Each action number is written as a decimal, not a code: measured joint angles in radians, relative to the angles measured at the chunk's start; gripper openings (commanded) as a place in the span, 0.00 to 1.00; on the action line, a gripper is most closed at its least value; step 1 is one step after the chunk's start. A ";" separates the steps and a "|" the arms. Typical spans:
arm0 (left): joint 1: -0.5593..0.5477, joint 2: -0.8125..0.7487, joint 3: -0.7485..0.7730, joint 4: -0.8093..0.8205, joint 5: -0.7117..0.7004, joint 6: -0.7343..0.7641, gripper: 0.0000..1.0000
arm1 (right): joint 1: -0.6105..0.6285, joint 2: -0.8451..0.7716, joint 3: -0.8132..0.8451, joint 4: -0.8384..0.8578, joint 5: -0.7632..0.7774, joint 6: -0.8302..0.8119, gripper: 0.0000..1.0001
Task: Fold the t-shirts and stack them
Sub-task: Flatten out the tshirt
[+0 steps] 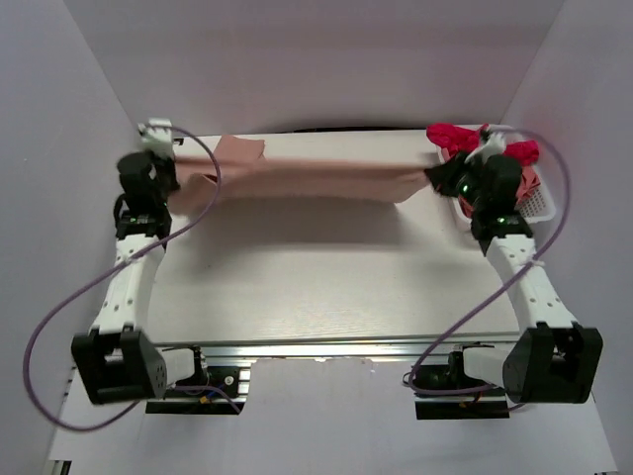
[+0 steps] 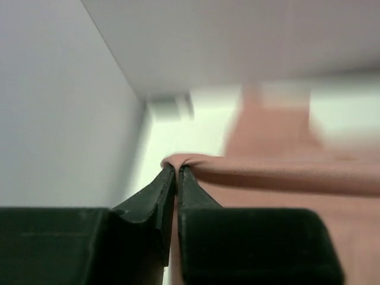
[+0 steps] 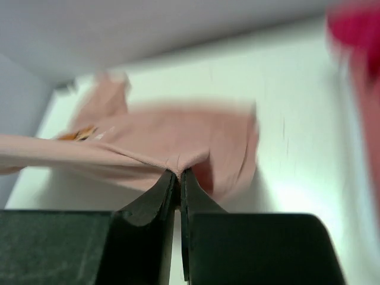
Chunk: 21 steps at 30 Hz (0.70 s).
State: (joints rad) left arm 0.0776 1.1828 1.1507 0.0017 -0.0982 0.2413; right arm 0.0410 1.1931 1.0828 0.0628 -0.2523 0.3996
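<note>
A salmon-pink t-shirt [image 1: 316, 178] hangs stretched above the far side of the worktop [image 1: 326, 287]. The left end effector [image 2: 177, 168] is clamped on one edge and the right end effector [image 3: 179, 173] on the opposite edge. A magenta-red t-shirt [image 1: 457, 137] lies just beside the right end effector.

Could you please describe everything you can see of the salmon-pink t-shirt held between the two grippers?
The pink t-shirt is soft, matte knit cloth, dusty salmon, with a small orange chest print. It is stretched into a taut band across the far side of the table, with a sleeve sticking out behind. The left gripper pinches one end and the right gripper the other.
</note>
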 measured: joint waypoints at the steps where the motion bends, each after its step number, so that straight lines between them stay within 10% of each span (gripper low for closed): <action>1: 0.019 0.032 -0.079 -0.011 0.031 -0.004 0.36 | 0.001 0.012 -0.075 0.006 -0.008 0.013 0.00; 4: 0.096 0.119 -0.250 -0.156 0.139 0.025 0.98 | 0.021 -0.003 -0.295 -0.017 -0.011 0.036 0.09; 6: 0.153 0.078 -0.323 -0.307 0.202 0.061 0.98 | 0.050 -0.078 -0.397 -0.058 -0.001 0.043 0.39; 10: 0.185 -0.077 -0.232 -0.520 0.290 0.142 0.98 | 0.101 -0.314 -0.456 -0.070 0.027 0.057 0.64; 21: 0.189 -0.016 -0.070 -0.312 0.360 0.035 0.98 | 0.104 -0.368 -0.375 -0.022 0.193 0.095 0.75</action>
State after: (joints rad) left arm 0.2668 1.1664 1.0805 -0.3103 0.2619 0.2768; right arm 0.1448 0.8249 0.7078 0.0410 -0.0589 0.4946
